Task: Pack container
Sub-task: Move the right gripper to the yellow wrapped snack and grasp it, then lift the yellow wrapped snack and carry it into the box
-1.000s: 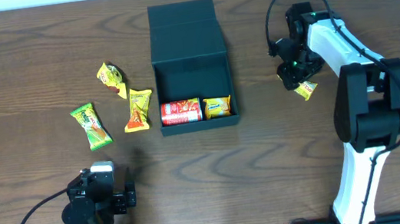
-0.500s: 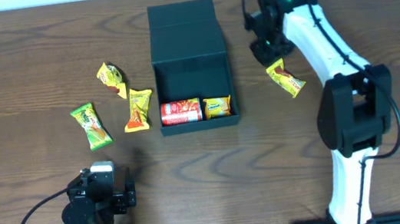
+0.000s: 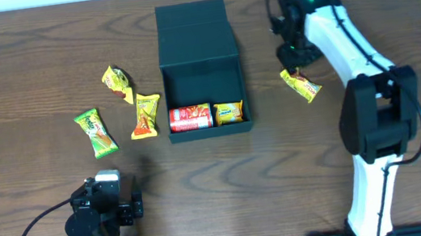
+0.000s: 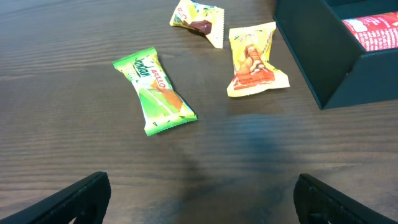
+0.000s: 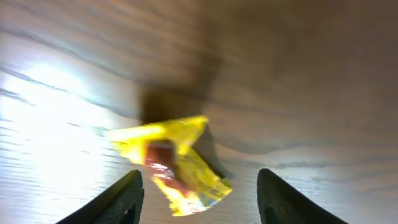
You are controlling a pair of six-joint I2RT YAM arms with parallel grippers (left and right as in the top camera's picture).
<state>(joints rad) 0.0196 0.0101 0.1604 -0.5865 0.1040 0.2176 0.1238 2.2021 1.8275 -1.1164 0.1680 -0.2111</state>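
The dark container (image 3: 211, 131) stands open at mid table, its flap lid laid back. Inside lie a red can (image 3: 190, 118) and a yellow packet (image 3: 229, 113). Right of it, a yellow snack packet (image 3: 302, 85) lies on the wood. My right gripper (image 3: 294, 56) hovers just behind it, open. In the right wrist view that packet (image 5: 177, 163) sits between the spread fingers (image 5: 124, 199), touching neither. My left gripper (image 3: 102, 207) rests open near the front left, with nothing in it.
Left of the container lie a green packet (image 3: 95, 133), a yellow-orange packet (image 3: 145, 114) and a crumpled yellow one (image 3: 117, 81). The left wrist view shows the green packet (image 4: 155, 92), the orange one (image 4: 252, 59) and the container's corner (image 4: 317, 56).
The right gripper carried the yellow packet a little left and toward the container, then opened; the packet now lies free on the table. The left arm has not moved.
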